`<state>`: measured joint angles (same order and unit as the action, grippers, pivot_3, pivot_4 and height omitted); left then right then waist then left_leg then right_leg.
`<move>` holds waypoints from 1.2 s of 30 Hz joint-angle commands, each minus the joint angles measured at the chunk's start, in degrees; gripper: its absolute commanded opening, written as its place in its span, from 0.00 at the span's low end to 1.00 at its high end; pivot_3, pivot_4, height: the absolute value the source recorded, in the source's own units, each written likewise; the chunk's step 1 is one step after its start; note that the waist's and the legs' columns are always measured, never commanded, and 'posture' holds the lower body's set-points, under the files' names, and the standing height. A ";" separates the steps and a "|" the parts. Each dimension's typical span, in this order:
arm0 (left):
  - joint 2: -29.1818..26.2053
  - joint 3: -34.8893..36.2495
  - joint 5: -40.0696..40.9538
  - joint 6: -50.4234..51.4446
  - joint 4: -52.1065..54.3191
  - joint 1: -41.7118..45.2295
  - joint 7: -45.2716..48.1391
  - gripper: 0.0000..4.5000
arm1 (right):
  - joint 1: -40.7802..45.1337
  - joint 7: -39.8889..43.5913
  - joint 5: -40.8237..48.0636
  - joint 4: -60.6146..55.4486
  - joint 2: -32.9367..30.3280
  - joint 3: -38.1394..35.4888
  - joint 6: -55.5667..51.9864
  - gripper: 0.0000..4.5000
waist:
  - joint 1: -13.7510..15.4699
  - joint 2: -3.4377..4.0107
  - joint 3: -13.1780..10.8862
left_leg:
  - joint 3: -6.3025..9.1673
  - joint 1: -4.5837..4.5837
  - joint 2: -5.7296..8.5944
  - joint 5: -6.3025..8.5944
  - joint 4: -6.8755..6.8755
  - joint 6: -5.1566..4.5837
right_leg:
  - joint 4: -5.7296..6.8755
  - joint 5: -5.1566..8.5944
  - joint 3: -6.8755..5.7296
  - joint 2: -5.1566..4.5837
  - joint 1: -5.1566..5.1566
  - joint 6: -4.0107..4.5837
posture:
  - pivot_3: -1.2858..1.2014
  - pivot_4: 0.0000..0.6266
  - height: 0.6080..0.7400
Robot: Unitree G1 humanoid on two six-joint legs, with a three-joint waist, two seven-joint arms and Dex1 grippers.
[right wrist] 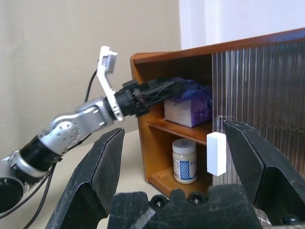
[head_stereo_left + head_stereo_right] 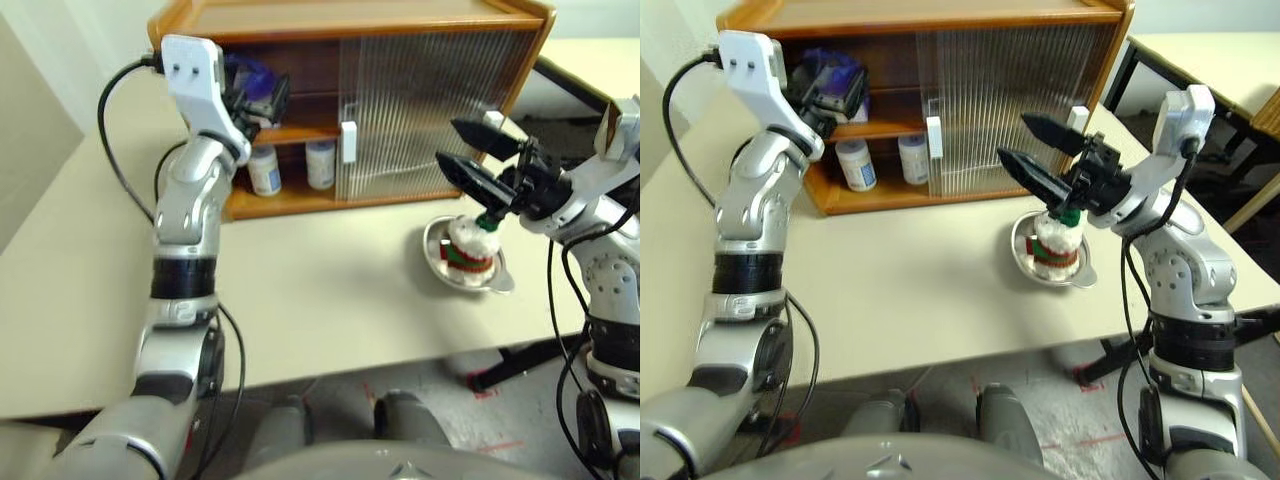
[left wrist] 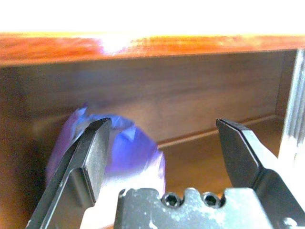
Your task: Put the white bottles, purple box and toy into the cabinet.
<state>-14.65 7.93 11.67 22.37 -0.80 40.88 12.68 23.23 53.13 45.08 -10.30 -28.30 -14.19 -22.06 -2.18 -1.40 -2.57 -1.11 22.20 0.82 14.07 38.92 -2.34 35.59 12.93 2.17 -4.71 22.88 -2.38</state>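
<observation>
The wooden cabinet [image 2: 350,18] stands at the back of the table, its left half uncovered. On its upper shelf lies the purple box [image 1: 188,102], and my left gripper [image 3: 162,126] is open just in front of it with nothing between the fingers. Two white bottles [image 2: 265,170] [image 2: 320,163] stand upright on the lower shelf. The toy [image 2: 470,248], white plush with a red-and-green band, sits in a steel bowl [image 2: 500,280] on the table to the right. My right gripper [image 2: 450,143] hangs open above and behind the toy, apart from it.
A ribbed translucent sliding door [image 2: 430,110] with a white handle [image 2: 348,142] covers the cabinet's right half. The beige table [image 2: 330,290] has bare room in front of the cabinet. Another table [image 2: 1210,60] stands at the far right.
</observation>
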 commanded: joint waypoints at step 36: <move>5.43 0.10 -8.52 -13.85 -27.98 8.07 -17.00 0.01 | -0.40 -0.11 -0.14 -0.27 -0.89 -0.51 0.59 1.00 | -0.07 -0.09 0.04 | -0.02 -0.08 0.01 -0.01 0.03 0.01 | -0.06 -0.22 -0.01 0.06 -0.07 -0.10 | 0.48 0.00 1.00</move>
<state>-9.39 8.09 2.65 8.80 -28.38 48.45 -5.43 23.20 53.25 45.05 -9.60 -28.85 -14.25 -22.07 -2.25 -1.50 -2.53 -1.12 22.12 0.83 14.06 38.95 -2.33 35.53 12.70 2.17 -4.65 22.81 -2.47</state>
